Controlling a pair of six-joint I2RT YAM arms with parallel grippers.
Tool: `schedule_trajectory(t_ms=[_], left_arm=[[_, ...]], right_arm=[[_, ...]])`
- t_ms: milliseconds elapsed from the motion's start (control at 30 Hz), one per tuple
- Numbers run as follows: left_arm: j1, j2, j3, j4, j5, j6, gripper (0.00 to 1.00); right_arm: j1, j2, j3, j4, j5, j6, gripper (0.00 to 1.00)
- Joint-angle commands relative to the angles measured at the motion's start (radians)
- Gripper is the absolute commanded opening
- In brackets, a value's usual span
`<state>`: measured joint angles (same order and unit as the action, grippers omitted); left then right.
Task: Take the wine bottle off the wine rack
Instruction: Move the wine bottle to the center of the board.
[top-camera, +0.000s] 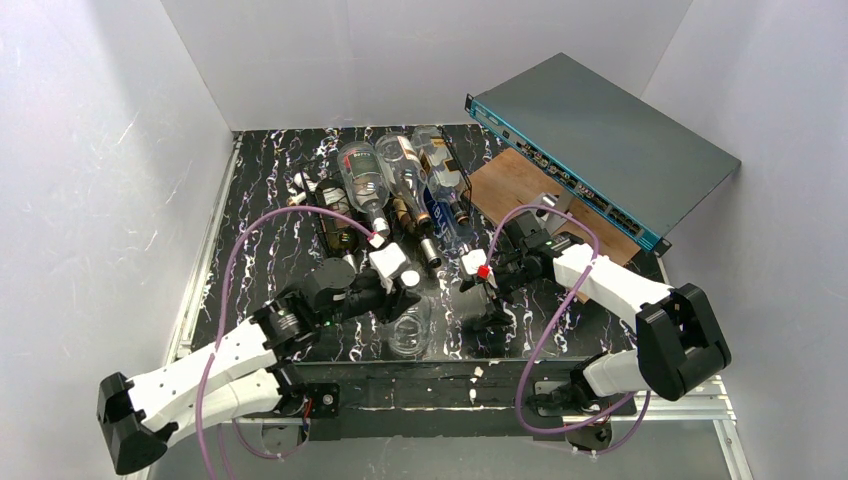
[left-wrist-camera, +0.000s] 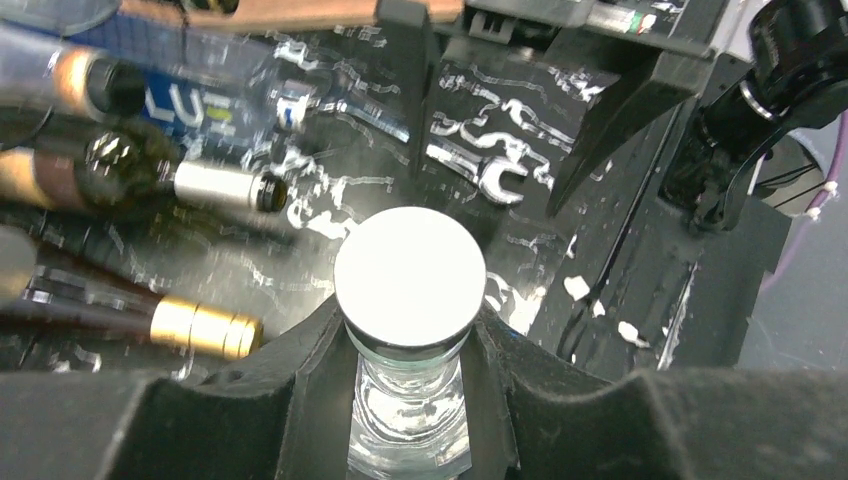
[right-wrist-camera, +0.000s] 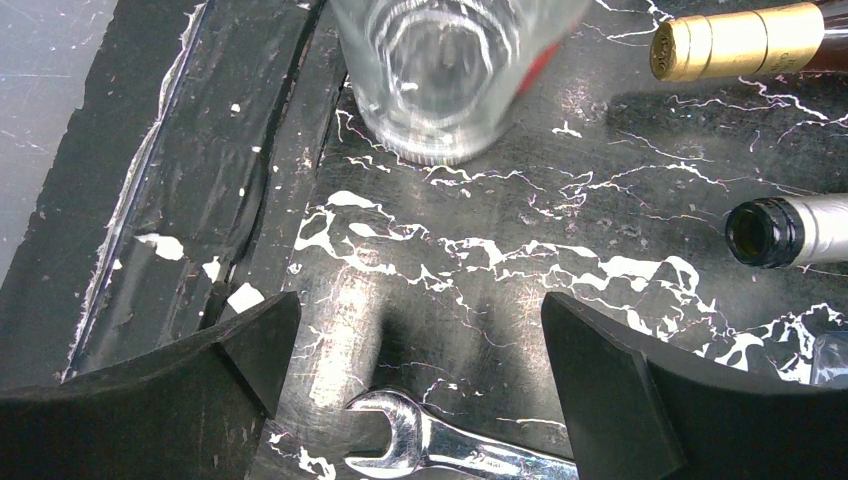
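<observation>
My left gripper (top-camera: 400, 290) is shut on the neck of a clear glass bottle (top-camera: 410, 328) with a white cap (left-wrist-camera: 410, 275). It holds the bottle in front of the wine rack (top-camera: 322, 200), apart from it. The bottle's clear base shows in the right wrist view (right-wrist-camera: 450, 70). The low black wire rack at the back middle still carries several bottles (top-camera: 362, 175). My right gripper (top-camera: 487, 300) is open and empty, its jaws wide apart over a steel wrench (right-wrist-camera: 450, 450) on the black marbled table.
A flat grey box with a teal edge (top-camera: 600, 130) leans at the back right over a wooden board (top-camera: 510, 180). A gold-capped bottle neck (right-wrist-camera: 735, 42) and a silver-foiled open neck (right-wrist-camera: 790, 230) lie near the right gripper. White walls stand on three sides.
</observation>
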<state>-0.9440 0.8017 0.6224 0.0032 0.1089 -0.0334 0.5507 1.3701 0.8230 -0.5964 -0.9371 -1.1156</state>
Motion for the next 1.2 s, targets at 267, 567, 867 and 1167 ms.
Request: schedule_trajectory(t_ms=[267,567,867,1167], left_arm=[[0.016,-0.222,0.197,-0.366,-0.310,-0.051,0.00],[0.016,-0.319,0.203,-0.440,-0.615,-0.009,0.00],[0.024,-0.329,0.180,-0.342,-0.841,0.131,0.00],[0.237,-0.252,0.163,-0.228,-0.771,0.161,0.00]], right_arm=[[-0.002,0.009,0.041,-0.017,-0.005,-0.022,1.00],[-0.001,0.011,0.039,-0.016,-0.003,-0.022,1.00],[-0.002,0.012,0.041,-0.017,-0.003,-0.021,1.00],[-0.002,0.011,0.042,-0.020,-0.005,-0.021,1.00]])
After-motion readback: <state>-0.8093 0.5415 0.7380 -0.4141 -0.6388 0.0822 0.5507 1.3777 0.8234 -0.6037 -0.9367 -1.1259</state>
